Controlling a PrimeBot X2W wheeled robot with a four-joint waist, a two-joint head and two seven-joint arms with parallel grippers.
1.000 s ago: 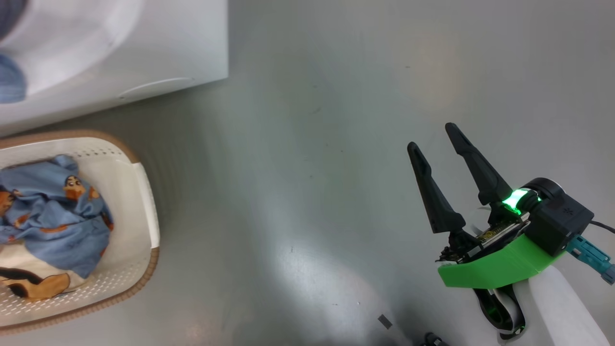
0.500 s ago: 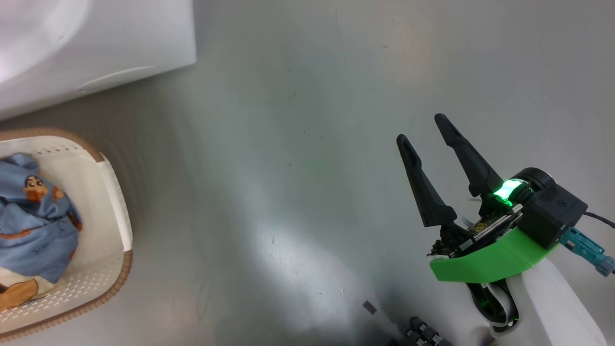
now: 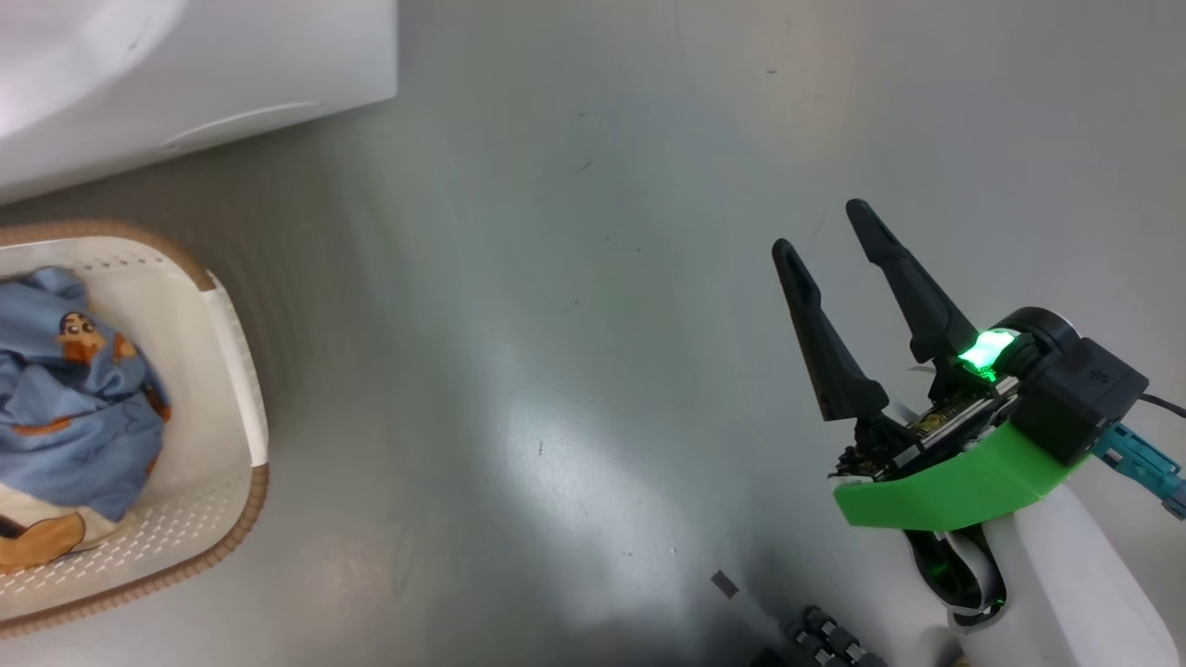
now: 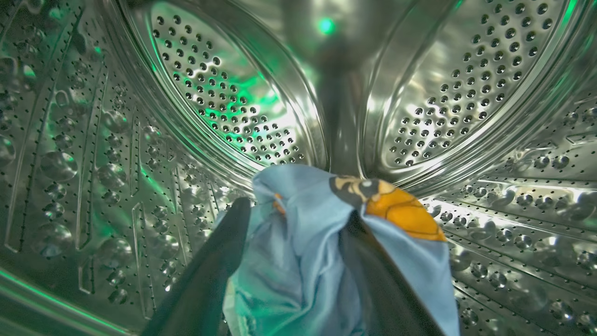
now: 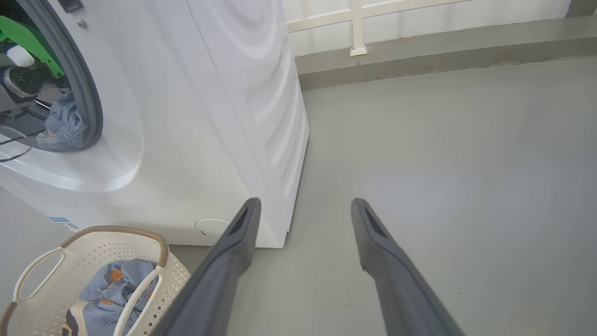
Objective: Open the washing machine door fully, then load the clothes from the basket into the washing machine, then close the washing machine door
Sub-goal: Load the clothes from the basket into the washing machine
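Note:
In the left wrist view my left gripper (image 4: 296,212) is deep inside the washing machine's steel drum (image 4: 224,107). Its fingers stand apart, and a light blue printed garment (image 4: 303,261) is bunched between them and draped over the right finger. From the right wrist view the white washing machine (image 5: 210,116) has its opening uncovered, with my left arm (image 5: 23,79) and blue cloth (image 5: 65,123) in it. The door is out of view. The basket (image 3: 236,371) on the floor holds more clothes (image 3: 74,398). My right gripper (image 3: 820,227) hovers open and empty over bare floor.
The basket (image 5: 93,242) stands right in front of the machine, below its round flap (image 5: 210,228). Grey floor (image 5: 443,163) stretches to the right of the machine up to a low wall ledge (image 5: 419,51).
The head camera has turned, so the basket and machine sit further left in that view than a second ago. The right gripper keeps much the same open pose.

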